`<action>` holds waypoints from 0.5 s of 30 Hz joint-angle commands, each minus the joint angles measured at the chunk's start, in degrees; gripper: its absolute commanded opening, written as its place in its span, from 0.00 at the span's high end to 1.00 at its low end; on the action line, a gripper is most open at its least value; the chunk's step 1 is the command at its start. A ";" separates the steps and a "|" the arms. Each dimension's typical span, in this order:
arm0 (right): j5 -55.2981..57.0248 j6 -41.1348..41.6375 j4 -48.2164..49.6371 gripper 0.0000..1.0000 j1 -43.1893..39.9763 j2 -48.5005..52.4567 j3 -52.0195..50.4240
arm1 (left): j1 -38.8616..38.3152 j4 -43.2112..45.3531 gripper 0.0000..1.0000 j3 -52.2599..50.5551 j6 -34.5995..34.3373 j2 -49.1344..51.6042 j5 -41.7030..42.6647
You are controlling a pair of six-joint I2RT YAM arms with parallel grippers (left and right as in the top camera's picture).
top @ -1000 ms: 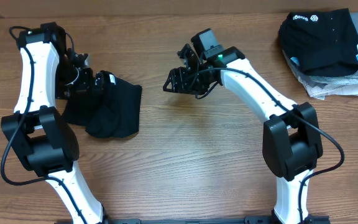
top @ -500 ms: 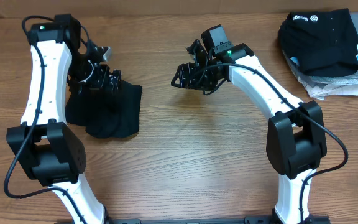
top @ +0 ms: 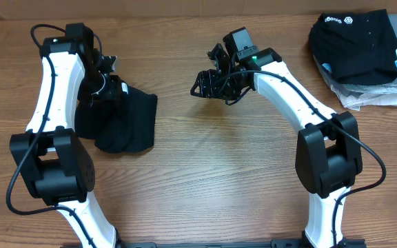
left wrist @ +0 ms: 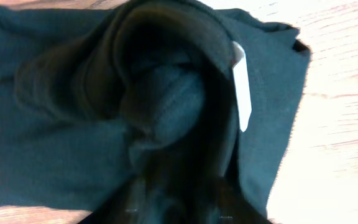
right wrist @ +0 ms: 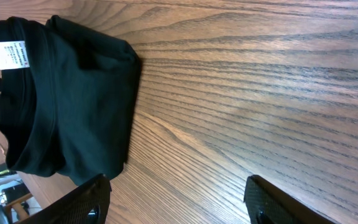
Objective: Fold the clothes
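Black T-shirt [top: 126,124] lies bunched on the table [top: 240,179], well left of the folded garment stack [top: 360,58]. L gripper [top: 109,88] is down over the shirt half away from that stack. Its cam shows only fabric, the neck label [left wrist: 241,87], bare table and blurred fingertips, so jaw state can't be told; it is possibly pinching cloth. R gripper [top: 204,84] hangs between stack and shirt, fingers [right wrist: 92,196] wide, empty. Before lifting, confirm L has one layer only, near the label. Bring R to the stack-side edge, then draw both apart to flatten.
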 commanded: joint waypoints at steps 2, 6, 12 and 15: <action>0.28 -0.37 0.33 0.27 0.15 -2.49 1.53 | -0.35 2.14 0.82 -4.48 -0.37 0.50 -0.02; 0.31 -0.37 0.37 0.27 0.15 -2.49 1.53 | -0.35 2.82 0.83 -6.56 -0.11 0.50 1.92; 0.61 -0.37 0.76 0.27 0.15 -2.49 1.51 | 0.31 1.97 0.96 -6.47 -0.35 0.48 -4.39; 0.72 -0.37 0.70 0.27 0.15 -2.49 1.51 | 1.84 0.04 0.96 -5.27 -0.44 0.48 -7.28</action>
